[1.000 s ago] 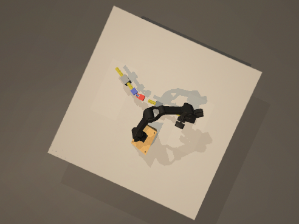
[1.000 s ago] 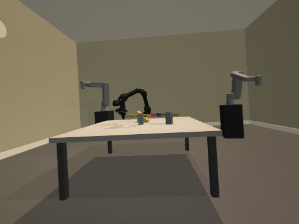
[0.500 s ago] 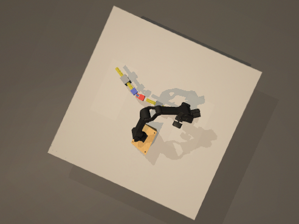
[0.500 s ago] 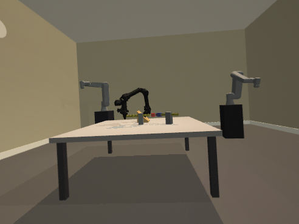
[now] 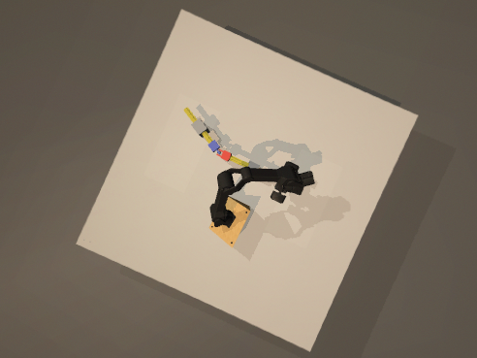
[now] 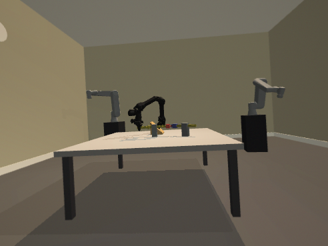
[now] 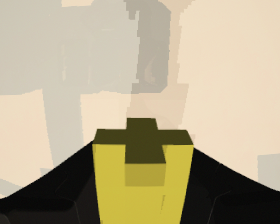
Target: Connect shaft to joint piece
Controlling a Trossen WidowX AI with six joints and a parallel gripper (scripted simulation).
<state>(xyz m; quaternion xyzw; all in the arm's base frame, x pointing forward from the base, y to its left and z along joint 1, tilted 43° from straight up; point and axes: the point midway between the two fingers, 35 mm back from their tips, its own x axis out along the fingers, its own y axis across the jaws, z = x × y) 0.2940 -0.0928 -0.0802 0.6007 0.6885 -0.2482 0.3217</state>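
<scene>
The first shaft (image 5: 188, 112) (image 6: 191, 125) is yellow and passes through a grey block (image 5: 199, 125) (image 6: 185, 129). The hinged joint has a blue part (image 5: 213, 146) (image 6: 175, 125) on that shaft and a red square piece (image 5: 225, 155) (image 6: 168, 126) that points toward the second shaft (image 5: 238, 161) (image 6: 147, 127) (image 7: 141, 205). The yellow second shaft's near end meets the red piece; how deep it sits inside cannot be seen. A second grey block (image 6: 154, 131) stands along it. My gripper (image 6: 139, 128) (image 7: 135, 143) is shut on the second shaft near its cross-shaped far end. The top view hides the fingertips under the arm.
The black arm (image 5: 266, 175) (image 6: 162, 111) stands on an orange base plate (image 5: 238, 228) on the pale table (image 5: 160, 247) (image 6: 150, 147). It reaches over the second shaft's outer part. Two grey arms (image 6: 115, 105) (image 6: 261, 91) stand on black pedestals beyond the table.
</scene>
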